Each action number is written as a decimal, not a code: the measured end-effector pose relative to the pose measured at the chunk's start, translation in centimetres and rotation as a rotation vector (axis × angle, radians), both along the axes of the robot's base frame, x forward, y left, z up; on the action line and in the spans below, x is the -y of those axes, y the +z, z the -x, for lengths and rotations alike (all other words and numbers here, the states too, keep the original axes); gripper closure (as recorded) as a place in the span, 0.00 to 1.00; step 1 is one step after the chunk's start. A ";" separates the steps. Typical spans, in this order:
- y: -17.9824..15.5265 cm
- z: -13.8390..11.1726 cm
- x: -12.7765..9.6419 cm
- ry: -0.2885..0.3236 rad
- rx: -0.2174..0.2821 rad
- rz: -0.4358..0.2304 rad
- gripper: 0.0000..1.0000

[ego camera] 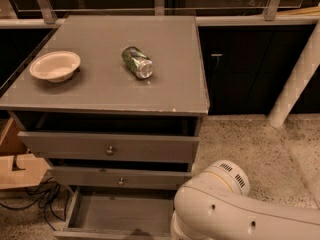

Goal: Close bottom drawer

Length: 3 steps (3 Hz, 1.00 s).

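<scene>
Sitting pulled well out at the foot of the grey cabinet, bottom drawer (120, 215) is open, inside bare and in full view, front panel right at the lower frame edge. Middle drawer (90, 176) above it is out a little, round knob (120, 181) visible. Top drawer (150, 148) also ajar, dark gap between it and the cabinet top, knob (109, 149) at centre. Cabinet top (160, 84) carries a shallow white bowl (55, 65) upright near the left edge and a green drink can (137, 62) on its side near the middle, the two well apart. White robot arm (235, 211) comes in from the lower right; its rounded link sits just beside the open drawer's right side, can't tell if touching. Gripper is not in frame, it's past the bottom edge, so can't tell whether it's wide, narrow or holding anything. Left of the cabinet: light wooden piece (20, 169) on the floor, dark cables (30, 201) beside it. Right of the cabinet: dark low cupboard (240, 69), slanted white post (295, 79), speckled floor (250, 139).
</scene>
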<state>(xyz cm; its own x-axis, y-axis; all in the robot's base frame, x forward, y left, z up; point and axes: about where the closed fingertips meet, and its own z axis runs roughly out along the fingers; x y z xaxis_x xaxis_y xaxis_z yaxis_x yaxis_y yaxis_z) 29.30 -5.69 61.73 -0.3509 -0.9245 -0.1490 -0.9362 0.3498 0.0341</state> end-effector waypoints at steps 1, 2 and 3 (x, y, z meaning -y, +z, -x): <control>0.1 0.0 0.1 -0.003 0.002 0.002 1.00; 0.1 0.0 0.1 -0.003 0.002 0.002 1.00; -2.8 0.6 0.4 -0.039 -0.030 0.010 1.00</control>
<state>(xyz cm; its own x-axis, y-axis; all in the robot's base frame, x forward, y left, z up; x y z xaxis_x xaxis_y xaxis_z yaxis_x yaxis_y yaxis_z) 28.73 -6.11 58.92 -0.3910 -0.9114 -0.1282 -0.9204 0.3866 0.0584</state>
